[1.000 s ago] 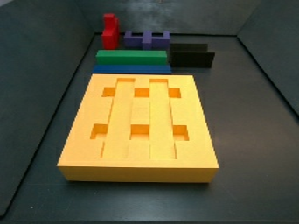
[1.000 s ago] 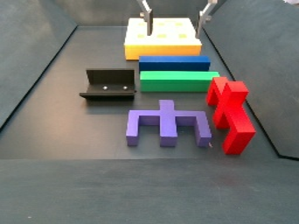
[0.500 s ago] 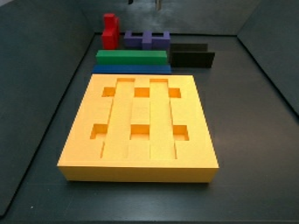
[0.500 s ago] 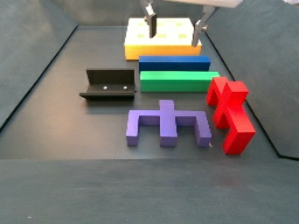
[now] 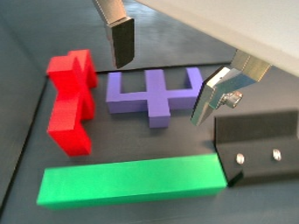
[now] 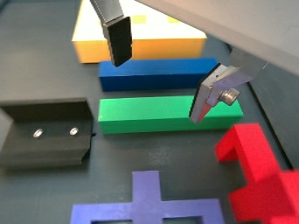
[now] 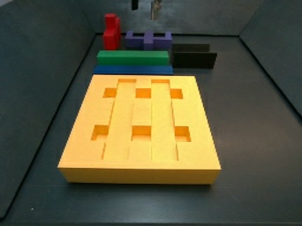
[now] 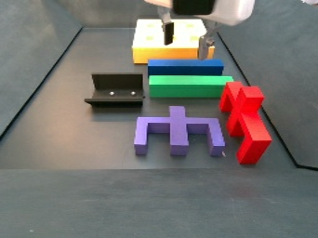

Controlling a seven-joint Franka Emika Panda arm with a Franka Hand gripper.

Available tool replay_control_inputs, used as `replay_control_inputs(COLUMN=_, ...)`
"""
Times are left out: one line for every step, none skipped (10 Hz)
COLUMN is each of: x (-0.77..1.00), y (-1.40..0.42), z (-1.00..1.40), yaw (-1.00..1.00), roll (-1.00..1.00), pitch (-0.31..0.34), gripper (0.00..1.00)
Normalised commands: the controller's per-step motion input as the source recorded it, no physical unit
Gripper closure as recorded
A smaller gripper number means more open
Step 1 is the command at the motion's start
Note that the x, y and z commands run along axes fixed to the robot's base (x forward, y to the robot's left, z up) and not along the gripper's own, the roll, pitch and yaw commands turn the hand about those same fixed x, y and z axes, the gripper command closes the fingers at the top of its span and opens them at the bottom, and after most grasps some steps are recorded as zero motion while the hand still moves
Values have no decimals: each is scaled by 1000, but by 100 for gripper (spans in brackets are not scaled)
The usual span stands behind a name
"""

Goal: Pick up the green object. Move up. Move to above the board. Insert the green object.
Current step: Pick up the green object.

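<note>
The green object is a long green bar (image 8: 191, 85) lying flat between the blue bar (image 8: 185, 67) and the purple piece (image 8: 180, 130). It also shows in a side view (image 7: 133, 60) and in both wrist views (image 5: 128, 184) (image 6: 152, 114). The board (image 7: 141, 124) is the large yellow-orange block with grooves and square holes (image 8: 155, 42). It also shows behind the blue bar (image 6: 140, 44). My gripper (image 8: 187, 39) hangs open and empty in the air above the blue and green bars. It also shows in the other views (image 7: 144, 7) (image 5: 170, 68) (image 6: 163, 68). Nothing is between the fingers.
A red upright block (image 8: 245, 119) (image 5: 70, 101) stands beside the green bar's end. The purple piece (image 5: 152, 92) lies flat next to it. The dark fixture (image 8: 114, 90) (image 6: 45, 131) stands by the bars' other end. Grey walls enclose the floor.
My gripper has come down, still open. The pieces have not moved.
</note>
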Motion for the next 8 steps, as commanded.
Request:
replay_control_inputs(x=-31, y=-57, z=-217, yaw=-954, roll=0, pitch=0, gripper=0)
replay_control_inputs(x=-74, y=-54, z=-194, yaw=-934, roll=0, pitch=0, gripper=0)
replay_control_inputs(x=-114, y=-34, z=-174, yaw=-920, roll=0, pitch=0, gripper=0)
replay_control_inputs(x=-117, y=-23, z=-149, yaw=-880, roll=0, pitch=0, gripper=0)
replay_control_inputs(x=-49, y=0, z=-77, yaw=-629, roll=0, pitch=0, gripper=0)
replay_control_inputs(x=0, y=0, z=-111, yaw=-169, roll=0, pitch=0, gripper=0)
replay_control_inputs(x=-31, y=0, z=-157, yaw=-200, roll=0, pitch=0, gripper=0)
replay_control_inputs(x=-117, y=0, z=-226, yaw=-220, roll=0, pitch=0, gripper=0)
